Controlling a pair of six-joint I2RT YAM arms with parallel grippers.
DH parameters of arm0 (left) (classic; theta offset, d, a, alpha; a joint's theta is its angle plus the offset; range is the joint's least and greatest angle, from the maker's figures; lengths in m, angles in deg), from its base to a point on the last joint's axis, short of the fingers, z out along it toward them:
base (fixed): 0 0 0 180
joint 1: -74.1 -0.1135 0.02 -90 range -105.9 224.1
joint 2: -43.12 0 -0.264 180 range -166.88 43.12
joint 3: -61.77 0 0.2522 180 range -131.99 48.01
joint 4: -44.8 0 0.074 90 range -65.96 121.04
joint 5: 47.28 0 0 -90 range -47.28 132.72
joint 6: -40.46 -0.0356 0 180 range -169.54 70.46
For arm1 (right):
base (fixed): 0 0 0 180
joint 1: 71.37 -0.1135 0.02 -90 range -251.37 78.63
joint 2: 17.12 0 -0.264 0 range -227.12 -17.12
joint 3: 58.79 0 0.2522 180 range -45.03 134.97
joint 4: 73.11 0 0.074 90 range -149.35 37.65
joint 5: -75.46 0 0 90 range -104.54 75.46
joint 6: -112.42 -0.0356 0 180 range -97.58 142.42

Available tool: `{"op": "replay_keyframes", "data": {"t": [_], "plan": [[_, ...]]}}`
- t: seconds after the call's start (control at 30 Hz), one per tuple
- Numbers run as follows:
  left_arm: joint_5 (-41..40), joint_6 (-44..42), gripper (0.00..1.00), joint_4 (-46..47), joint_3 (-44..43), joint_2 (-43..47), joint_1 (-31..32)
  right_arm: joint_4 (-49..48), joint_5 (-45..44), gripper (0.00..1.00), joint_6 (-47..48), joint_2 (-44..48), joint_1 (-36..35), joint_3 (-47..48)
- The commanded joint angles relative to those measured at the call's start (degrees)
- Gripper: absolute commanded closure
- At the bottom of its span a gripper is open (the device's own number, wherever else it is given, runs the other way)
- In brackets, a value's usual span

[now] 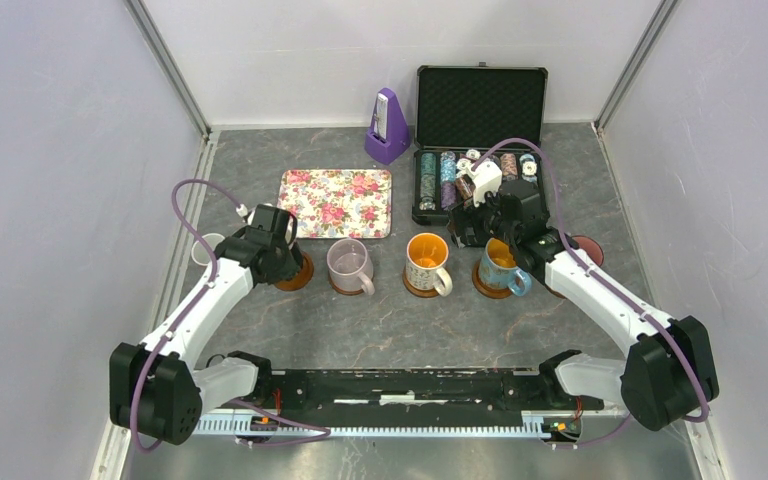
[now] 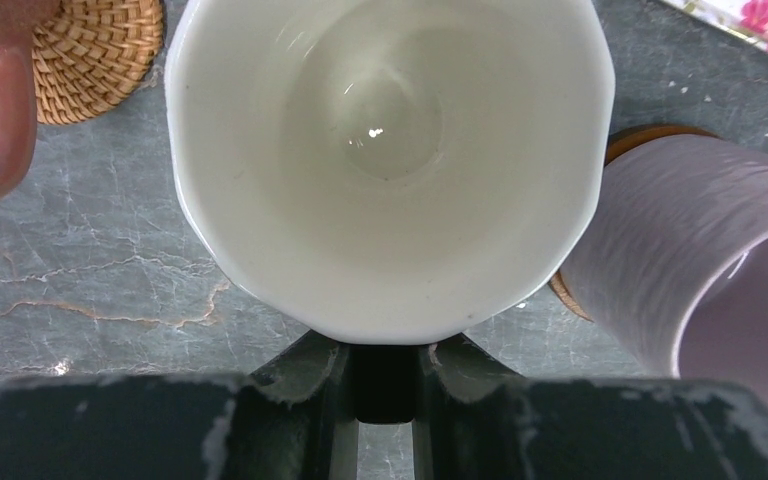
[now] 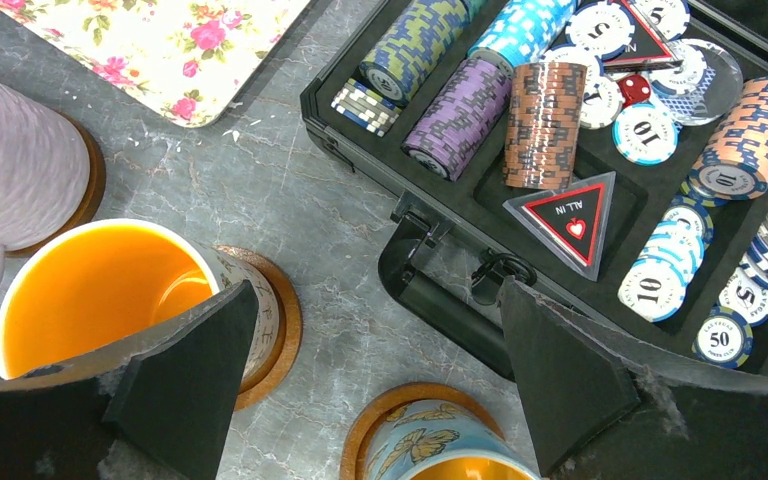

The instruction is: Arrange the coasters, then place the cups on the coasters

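My left gripper (image 2: 385, 360) is shut on the near side of a white cup (image 2: 390, 160), which fills the left wrist view. From above, this gripper (image 1: 275, 235) hangs over a reddish-brown coaster (image 1: 298, 273); whether the cup touches it is hidden. On coasters stand a lilac cup (image 1: 350, 265), a cream cup with an orange inside (image 1: 426, 262) and a blue butterfly cup (image 1: 500, 268). My right gripper (image 3: 370, 300) is open and empty above the blue cup (image 3: 440, 450). A pink cup's handle (image 2: 0, 120) shows beside a woven coaster (image 2: 90, 50). Another coaster (image 1: 588, 248) peeks out behind the right arm.
A floral tray (image 1: 335, 203) lies behind the row of cups. A purple metronome (image 1: 388, 128) and an open black case of poker chips (image 1: 480, 150) stand at the back. The case's handle (image 3: 440, 295) is close to my right finger. Walls enclose the table on three sides.
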Motion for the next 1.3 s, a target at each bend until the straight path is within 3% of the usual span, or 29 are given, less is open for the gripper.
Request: {"op": "replay_keyframes", "data": {"t": [0.0, 0.27, 0.33, 0.4, 0.57, 0.8, 0.93, 1.03, 1.13, 1.27], "plan": [[-2.45, 0.32, 0.97, 4.91, 0.29, 1.59, 0.29, -0.64, 1.25, 0.02, -0.32, 0.70, 0.17, 0.89], [-2.92, 1.28, 0.95, 5.82, 1.03, 0.72, 0.29, -0.47, 1.64, 0.02, -0.35, 0.98, 0.17, 0.61], [-2.96, 1.29, 0.90, 5.77, 1.21, 0.79, 0.29, -0.30, 1.64, 0.02, -0.26, 0.88, 0.17, 0.79], [-2.88, 1.22, 0.78, 5.55, 1.22, 0.84, 0.27, -0.20, 1.63, 0.02, -0.16, 0.89, 0.18, 0.79], [-2.35, 1.05, 0.67, 4.27, 0.80, 0.80, 0.27, -0.16, 1.71, 0.02, -0.17, 0.95, 0.17, 0.70], [-1.57, 1.19, 0.60, 2.94, -0.37, 0.44, 0.33, -0.11, 1.69, 0.02, -0.26, 1.15, 0.17, 0.26], [-0.86, 0.81, 0.38, 2.05, -1.21, 0.46, 0.38, -0.10, 1.69, 0.02, -0.22, 1.17, 0.17, 0.26], [-1.17, 0.66, 0.30, 0.79, -2.08, 0.57, 0.38, -0.20, 1.68, 0.02, -0.26, 1.15, 0.17, 0.26], [-0.34, 0.53, 0.15, -0.35, -2.71, 1.39, 0.38, -0.20, 1.63, 0.02, -0.22, 1.08, 0.18, 0.26], [0.71, -0.90, 0.05, -1.63, -3.39, 2.45, 0.38, 0.10, 1.66, 0.02, 0.09, 1.19, 0.17, 0.26]]}}
